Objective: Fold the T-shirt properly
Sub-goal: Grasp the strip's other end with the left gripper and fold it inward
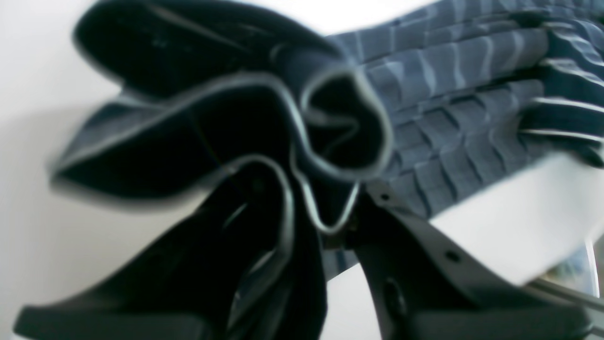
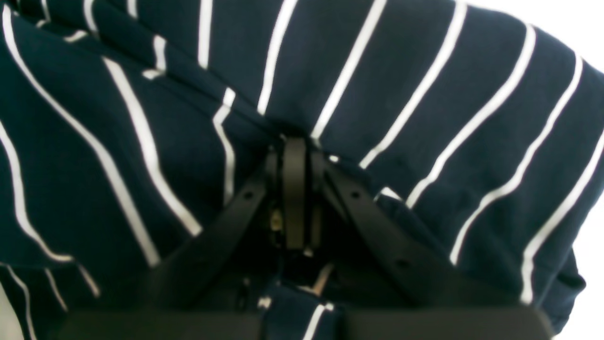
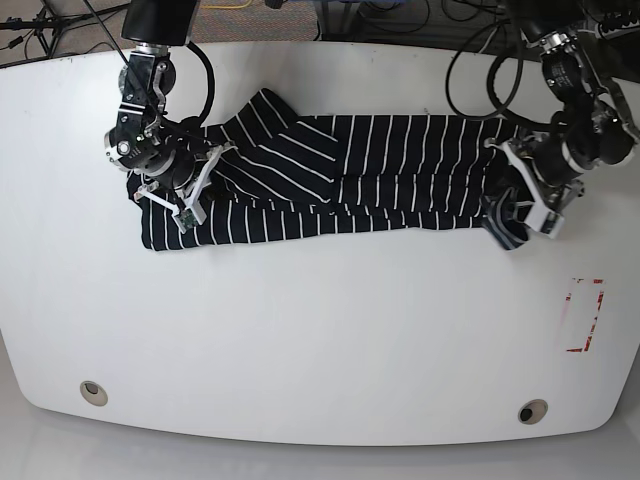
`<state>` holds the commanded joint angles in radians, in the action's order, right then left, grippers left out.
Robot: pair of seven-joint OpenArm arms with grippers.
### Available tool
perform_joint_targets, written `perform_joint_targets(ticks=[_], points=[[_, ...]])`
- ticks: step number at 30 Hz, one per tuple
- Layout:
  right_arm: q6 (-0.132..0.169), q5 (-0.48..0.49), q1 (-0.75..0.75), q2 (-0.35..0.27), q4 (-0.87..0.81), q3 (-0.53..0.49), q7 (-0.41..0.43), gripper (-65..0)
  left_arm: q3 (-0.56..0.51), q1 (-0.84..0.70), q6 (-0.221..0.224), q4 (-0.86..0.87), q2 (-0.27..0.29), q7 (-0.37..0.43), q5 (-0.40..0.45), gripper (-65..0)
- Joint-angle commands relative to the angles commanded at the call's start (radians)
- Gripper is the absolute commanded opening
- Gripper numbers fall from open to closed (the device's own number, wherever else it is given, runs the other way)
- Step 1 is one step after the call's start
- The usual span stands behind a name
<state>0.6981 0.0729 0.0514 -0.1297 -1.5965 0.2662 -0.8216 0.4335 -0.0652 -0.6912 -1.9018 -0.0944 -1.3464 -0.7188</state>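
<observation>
The dark navy T-shirt (image 3: 360,175) with thin white stripes lies stretched into a long band across the far half of the white table (image 3: 320,330). At its left end in the base view, my right gripper (image 3: 188,192) is shut on a pinch of the cloth. The right wrist view shows the closed fingertips (image 2: 295,146) buried in striped T-shirt fabric (image 2: 424,71). At the band's right end my left gripper (image 3: 508,215) is shut on a bunched edge. In the left wrist view, the T-shirt's hem (image 1: 330,141) curls in folds above the gripper (image 1: 337,226).
A red rectangle mark (image 3: 583,316) sits on the table near its right edge. Two round holes (image 3: 92,392) (image 3: 532,411) lie near the front edge. Cables (image 3: 480,60) hang behind the table at the back.
</observation>
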Motion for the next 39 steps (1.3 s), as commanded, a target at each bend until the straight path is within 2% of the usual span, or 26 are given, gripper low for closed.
perform_joint_targets(ticks=[6,9,18,28,32,36,39], points=[[0.0,0.0,0.0,0.002,0.0,0.0,0.0,-64.7,-0.115,0.04,0.127,0.005,0.092,0.002,0.002,-52.9],[0.0,0.0,0.0,0.002,0.0,-0.003,0.0,-64.7,-0.144,0.051,0.155,0.037,0.141,0.002,0.002,-52.9],[0.0,0.0,0.0,0.002,0.0,-0.003,0.0,-64.7,-0.221,0.077,0.153,0.086,0.216,0.005,0.129,-52.9],[0.0,0.0,0.0,0.002,0.0,-0.006,0.0,-64.7,-0.233,0.086,0.158,0.084,0.219,0.005,0.135,-51.2],[0.0,0.0,0.0,0.002,0.0,-0.006,0.0,-64.7,-0.235,0.087,0.158,0.083,0.221,0.002,0.127,-40.3],[0.0,0.0,0.0,0.002,0.0,-0.006,0.0,-64.7,-0.281,0.087,0.158,0.072,0.239,-0.003,0.074,-23.6],[0.0,0.0,0.0,0.002,-0.002,-0.006,0.0,-64.7,-0.334,0.087,0.176,0.028,0.241,-0.037,0.021,-19.9]])
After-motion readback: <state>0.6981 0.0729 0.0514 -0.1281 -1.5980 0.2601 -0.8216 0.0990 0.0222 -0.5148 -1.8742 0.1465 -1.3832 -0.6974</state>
